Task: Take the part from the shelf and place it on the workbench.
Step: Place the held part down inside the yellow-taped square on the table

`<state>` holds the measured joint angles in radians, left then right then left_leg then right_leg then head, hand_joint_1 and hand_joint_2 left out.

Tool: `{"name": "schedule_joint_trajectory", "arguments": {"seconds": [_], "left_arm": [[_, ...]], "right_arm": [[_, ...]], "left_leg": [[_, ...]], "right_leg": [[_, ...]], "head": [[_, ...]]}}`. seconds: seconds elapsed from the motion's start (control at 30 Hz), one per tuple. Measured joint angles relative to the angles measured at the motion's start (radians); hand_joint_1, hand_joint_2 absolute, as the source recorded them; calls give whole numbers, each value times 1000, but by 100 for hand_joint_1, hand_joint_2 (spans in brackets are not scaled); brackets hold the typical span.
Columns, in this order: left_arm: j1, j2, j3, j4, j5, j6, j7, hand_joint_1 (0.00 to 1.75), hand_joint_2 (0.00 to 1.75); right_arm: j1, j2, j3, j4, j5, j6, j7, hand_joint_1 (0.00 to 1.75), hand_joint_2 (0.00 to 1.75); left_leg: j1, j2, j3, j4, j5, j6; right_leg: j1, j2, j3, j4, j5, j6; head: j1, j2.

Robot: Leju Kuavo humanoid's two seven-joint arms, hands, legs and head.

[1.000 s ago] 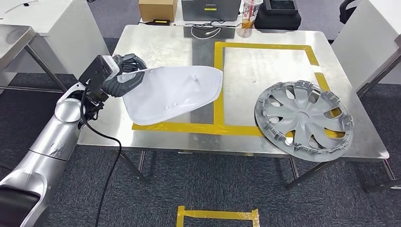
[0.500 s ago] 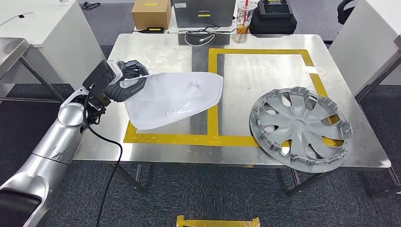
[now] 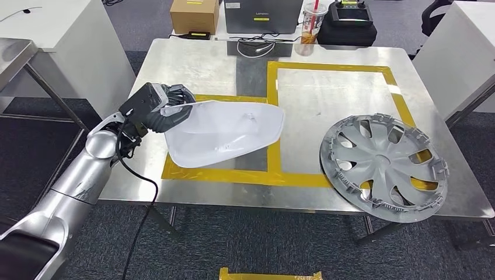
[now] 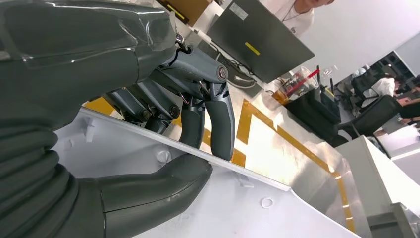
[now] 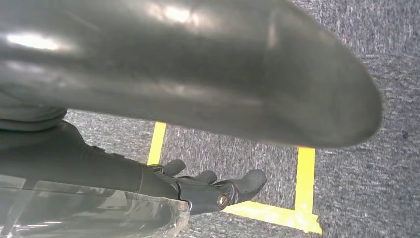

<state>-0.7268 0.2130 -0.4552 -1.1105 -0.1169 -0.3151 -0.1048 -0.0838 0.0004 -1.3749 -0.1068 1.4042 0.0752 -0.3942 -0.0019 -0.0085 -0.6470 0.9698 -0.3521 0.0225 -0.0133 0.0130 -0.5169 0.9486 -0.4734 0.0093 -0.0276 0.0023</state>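
The part is a large white plastic shell [image 3: 225, 131], lying low over the left half of the steel workbench [image 3: 204, 64], across the yellow tape outline. My left hand [image 3: 169, 111] grips its left edge. In the left wrist view the thick thumb [image 4: 163, 183] presses one face of the white shell [image 4: 223, 208] and the dark fingers [image 4: 218, 119] curl over the rim onto the other face. Whether the shell touches the table I cannot tell. My right hand [image 5: 213, 188] hangs over the carpet, holding nothing, its fingers loosely extended.
A grey wheel cover [image 3: 382, 166] lies on the workbench's right front corner, overhanging the edge. At the back edge stand a cardboard box [image 3: 195, 14], a grey laptop [image 3: 262, 16], a drink cup [image 3: 312, 20] and a black device [image 3: 353, 23]. White tables flank both sides.
The whole picture has shifted, so the camera moved. My left hand still holds the white shell over the same left part of the workbench.
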Motion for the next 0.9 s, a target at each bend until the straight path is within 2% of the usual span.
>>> {"name": "schedule_joint_trajectory", "arguments": {"seconds": [0.27, 0.67, 0.9], "left_arm": [[-30, -23, -29, 77, -14, 19, -6, 175, 175], [-46, -46, -60, 153, -17, 49, -33, 175, 175], [-73, -75, -48, 161, -18, 202, -3, 175, 175]], "right_arm": [[-5, 1, 9, 1, 23, 0, 6, 0, 0], [-18, 1, 27, 11, 43, 2, 19, 0, 0], [-23, 3, 29, 21, 57, 3, 25, 0, 0]], "left_leg": [[0, 1, 1, 1, 4, 4], [1, 1, 1, 1, 4, 4], [2, 1, 1, 0, 5, 4]], "right_leg": [[0, 0, 1, 2, 4, 5], [3, 0, 0, 4, 3, 5], [5, 0, 1, 4, 3, 4]], "head": [[0, 0], [-1, 0], [0, 0]]}}
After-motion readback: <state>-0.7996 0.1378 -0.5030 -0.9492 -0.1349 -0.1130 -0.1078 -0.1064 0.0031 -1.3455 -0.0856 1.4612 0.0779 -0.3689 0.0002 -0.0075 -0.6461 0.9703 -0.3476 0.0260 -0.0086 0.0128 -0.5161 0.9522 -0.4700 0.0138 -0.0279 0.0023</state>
